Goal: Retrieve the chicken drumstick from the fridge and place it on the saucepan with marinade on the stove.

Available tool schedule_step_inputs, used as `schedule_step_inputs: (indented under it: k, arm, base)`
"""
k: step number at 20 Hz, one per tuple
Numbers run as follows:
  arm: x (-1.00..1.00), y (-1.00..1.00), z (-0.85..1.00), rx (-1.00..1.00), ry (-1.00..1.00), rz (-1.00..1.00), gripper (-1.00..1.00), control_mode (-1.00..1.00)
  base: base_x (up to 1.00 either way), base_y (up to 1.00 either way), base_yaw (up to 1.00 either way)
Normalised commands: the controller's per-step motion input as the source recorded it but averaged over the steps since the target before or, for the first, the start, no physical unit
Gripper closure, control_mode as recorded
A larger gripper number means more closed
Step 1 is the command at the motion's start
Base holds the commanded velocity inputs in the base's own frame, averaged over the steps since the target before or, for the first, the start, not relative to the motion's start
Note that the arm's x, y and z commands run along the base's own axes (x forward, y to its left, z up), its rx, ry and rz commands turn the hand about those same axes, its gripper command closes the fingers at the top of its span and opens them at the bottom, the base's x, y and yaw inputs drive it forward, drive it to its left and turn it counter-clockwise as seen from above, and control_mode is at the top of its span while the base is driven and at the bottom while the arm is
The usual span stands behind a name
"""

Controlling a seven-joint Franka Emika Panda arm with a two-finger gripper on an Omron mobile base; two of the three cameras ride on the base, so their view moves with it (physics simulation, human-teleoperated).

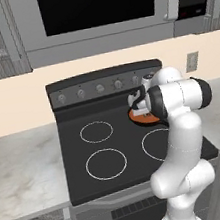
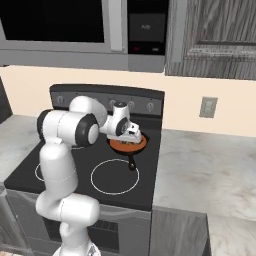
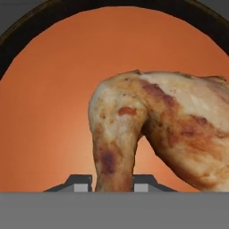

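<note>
The tool is clamped on the chicken drumstick, holding it low over the marinade in the saucepan on the stove's far right burner. Letting go from a height could splash marinade onto the cooktop, or tip the meat onto the rim.

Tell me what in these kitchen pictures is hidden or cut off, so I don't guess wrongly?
- Saucepan: in the left base view the arm covers most of it.
- Chicken drumstick: the hand view's right edge cuts it off; in both base views the gripper hides it.
- Whether the drumstick touches the marinade: cannot tell.
- Finger tips: barely rise above the hand view's bottom edge.
- Stove: its near-left burner sits behind the arm in the right base view.
</note>
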Motion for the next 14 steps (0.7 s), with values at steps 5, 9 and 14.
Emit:
schedule_step_inputs:
  k: [5,9,14]
  arm:
    - [0.11,0.0,-0.1,0.0,0.0,0.0,-1.0,-1.0]
    - [0.09,0.0,-0.06,0.0,0.0,0.0,-1.0,-1.0]
    - [0.0,0.0,0.13,-0.02,0.0,0.0,-1.0,-1.0]
  base:
    - [0.0,0.0,0.0]
    - [0.0,0.0,0.0]
    - [0.0,0.0,0.0]
